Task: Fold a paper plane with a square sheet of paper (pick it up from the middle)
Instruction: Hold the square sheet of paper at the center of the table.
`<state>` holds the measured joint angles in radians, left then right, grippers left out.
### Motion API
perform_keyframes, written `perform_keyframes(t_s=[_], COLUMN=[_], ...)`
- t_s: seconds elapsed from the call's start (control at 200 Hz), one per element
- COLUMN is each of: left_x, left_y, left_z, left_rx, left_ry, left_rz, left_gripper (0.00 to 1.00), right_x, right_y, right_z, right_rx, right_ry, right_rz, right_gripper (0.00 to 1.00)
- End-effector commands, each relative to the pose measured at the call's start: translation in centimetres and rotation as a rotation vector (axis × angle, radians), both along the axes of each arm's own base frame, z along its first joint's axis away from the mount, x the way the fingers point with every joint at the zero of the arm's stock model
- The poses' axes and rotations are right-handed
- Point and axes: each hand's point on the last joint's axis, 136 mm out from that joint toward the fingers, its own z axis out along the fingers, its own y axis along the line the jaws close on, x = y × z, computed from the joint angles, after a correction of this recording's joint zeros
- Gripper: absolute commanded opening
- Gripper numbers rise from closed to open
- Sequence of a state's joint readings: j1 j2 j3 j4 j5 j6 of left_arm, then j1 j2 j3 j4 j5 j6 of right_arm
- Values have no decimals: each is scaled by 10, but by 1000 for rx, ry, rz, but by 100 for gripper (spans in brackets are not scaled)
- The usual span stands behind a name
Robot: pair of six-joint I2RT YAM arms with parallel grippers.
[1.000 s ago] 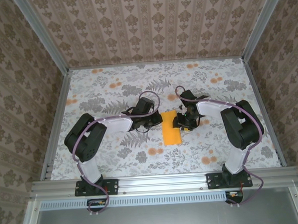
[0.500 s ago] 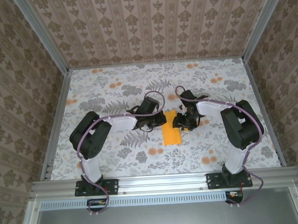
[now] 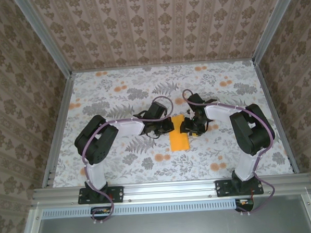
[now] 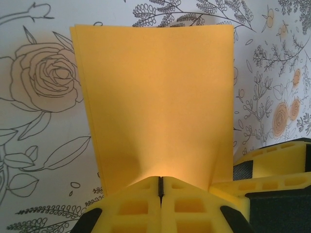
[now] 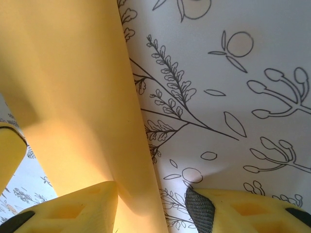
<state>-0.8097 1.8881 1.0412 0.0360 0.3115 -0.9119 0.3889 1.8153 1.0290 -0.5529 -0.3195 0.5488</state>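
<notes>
Inspected a walled cell papered in a brown damask pattern, floored by a bench [image 3: 117,92] under a floral cloth. Found both arms bent inward toward mid-bench, left arm [image 3: 102,140] and right arm [image 3: 250,127], wrists meeting over one item.

Located the square sheet of paper [image 3: 178,139] at mid-bench between the two wrists. Recorded it as plain orange-yellow, presenting from above as an oblong rather than a square, long axis running near to far. Noted a doubled edge along one side in the left wrist view; judged it folded in half, layers not countable.

Found the left gripper [image 4: 160,184] closed, yellow pads [image 4: 136,204] pressed together on the middle of the paper's left long edge, paper fanning away from the pinch toward the right arm. Found the right gripper [image 5: 150,203] part-open at the opposite long edge, one finger [image 5: 77,206] on the paper side, the other over bare cloth, a clear gap between them; not clamped on anything. Could not tell whether either finger touched the paper.

Judged both grippers about equally near, facing each other across the short axis, with the paper to the right of the left gripper and to the left of the right gripper. Judged the coming move dependent on that: with the left edge pinned, any crease to be worked from the right side across the short width. Flagged a risk of the thin paper buckling or skewing at the pinch if pulled.
</notes>
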Motion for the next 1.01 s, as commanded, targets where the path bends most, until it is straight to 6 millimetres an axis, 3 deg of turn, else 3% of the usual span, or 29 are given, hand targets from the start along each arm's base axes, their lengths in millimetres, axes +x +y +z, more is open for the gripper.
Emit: perform_keyframes(t_s=[0.0,0.445,0.675,0.83,1.0], left_x=[-1,-5,-17,-33,-45], left_y=[-6,-4,12,31,46], left_z=[-1,-9,-30,-54,-72], left_rx=[2,26,140,233,275], left_ry=[0,25,102,183,234], left_rz=[-30,-36,-25,-21,-11], left_gripper=[6,5,3,3,2], right_x=[-28,-31,-31,-18,1], right_y=[-29,-30,-30,-17,-1], right_z=[-77,-82,-79,-53,4], right_rx=[-196,-209,-204,-130,-6], right_ry=[95,113,108,48,-71], right_rz=[50,43,35,19,-5], right_gripper=[50,51,51,52,56])
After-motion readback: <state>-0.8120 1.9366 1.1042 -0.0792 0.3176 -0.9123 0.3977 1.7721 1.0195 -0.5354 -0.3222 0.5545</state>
